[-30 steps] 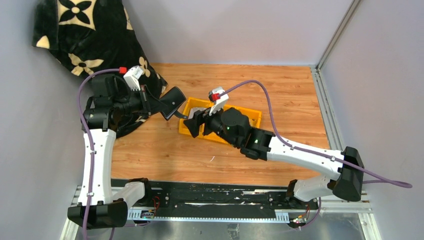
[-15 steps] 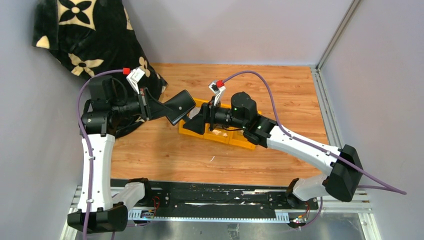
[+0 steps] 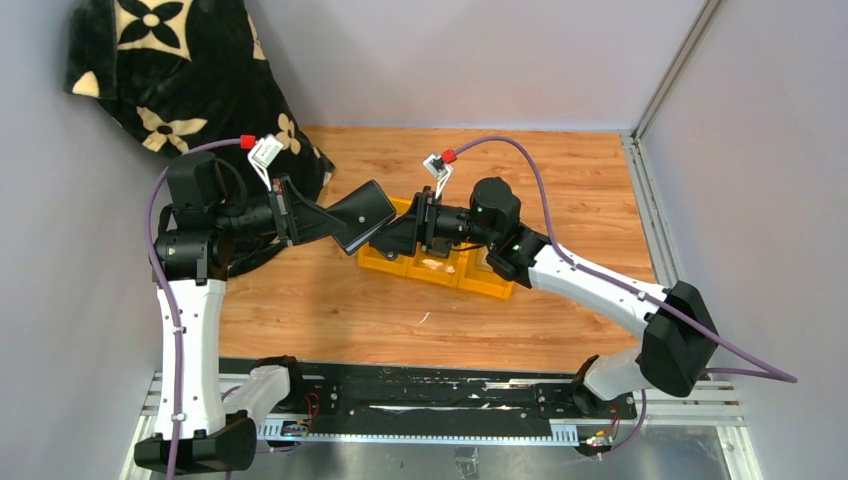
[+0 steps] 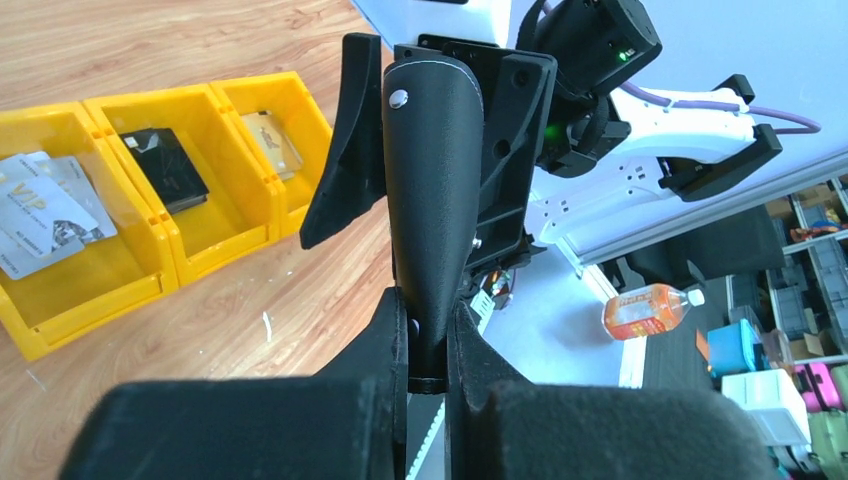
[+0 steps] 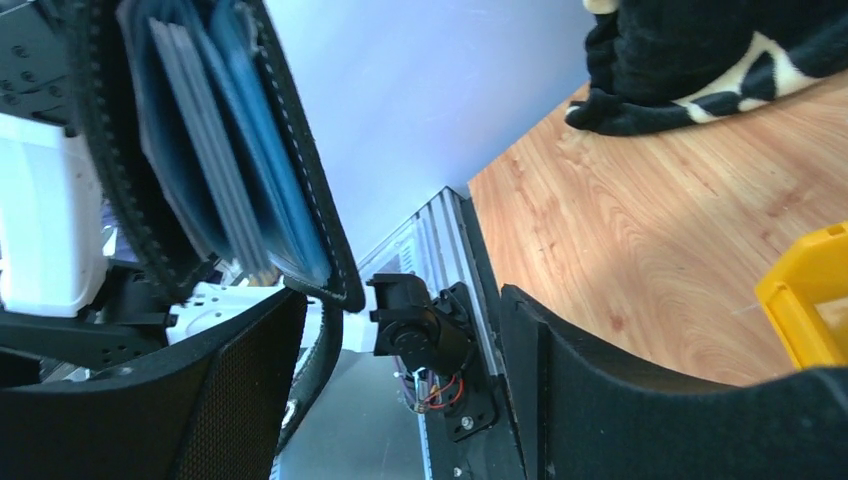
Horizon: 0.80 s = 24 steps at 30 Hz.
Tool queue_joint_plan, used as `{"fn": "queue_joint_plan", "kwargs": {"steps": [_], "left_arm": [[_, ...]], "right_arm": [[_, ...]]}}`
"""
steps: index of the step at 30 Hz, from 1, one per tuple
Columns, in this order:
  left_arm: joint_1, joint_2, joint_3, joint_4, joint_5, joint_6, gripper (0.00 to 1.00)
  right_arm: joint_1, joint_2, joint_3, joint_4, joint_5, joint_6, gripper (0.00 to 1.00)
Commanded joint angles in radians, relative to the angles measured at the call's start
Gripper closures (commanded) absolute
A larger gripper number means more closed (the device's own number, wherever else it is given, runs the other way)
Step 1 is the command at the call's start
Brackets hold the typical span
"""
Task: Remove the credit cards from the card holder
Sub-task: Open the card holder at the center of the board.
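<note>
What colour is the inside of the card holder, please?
Grey-blue; the card holder shows it best in the right wrist view.

Only thing I can actually read here is "VIP", in capitals on the thin silvery-grey plastic card (image 4: 40, 215). It's lying in the end compartment of the yellow plastic three-compartment tray (image 4: 95, 295), the compartment at the left edge of the left wrist view. There are finer lines of print on the same card, but they're way too small to make out. The orange drink bottle (image 4: 648, 308) lying beyond the table has a label band, also unreadable. The top and right wrist views give me nothing legible.
</note>
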Motion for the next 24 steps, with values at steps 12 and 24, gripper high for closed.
{"fn": "queue_joint_plan", "kwargs": {"steps": [12,24], "left_arm": [[0.003,-0.003,0.044,0.000,0.034,-0.036,1.00],[0.003,-0.014,0.043,0.001,0.056,-0.043,1.00]], "right_arm": [[-0.017,0.024,0.007,0.197,-0.148,0.079,0.40],[-0.031,0.066,0.014,0.372,-0.136,0.235,0.61]]}}
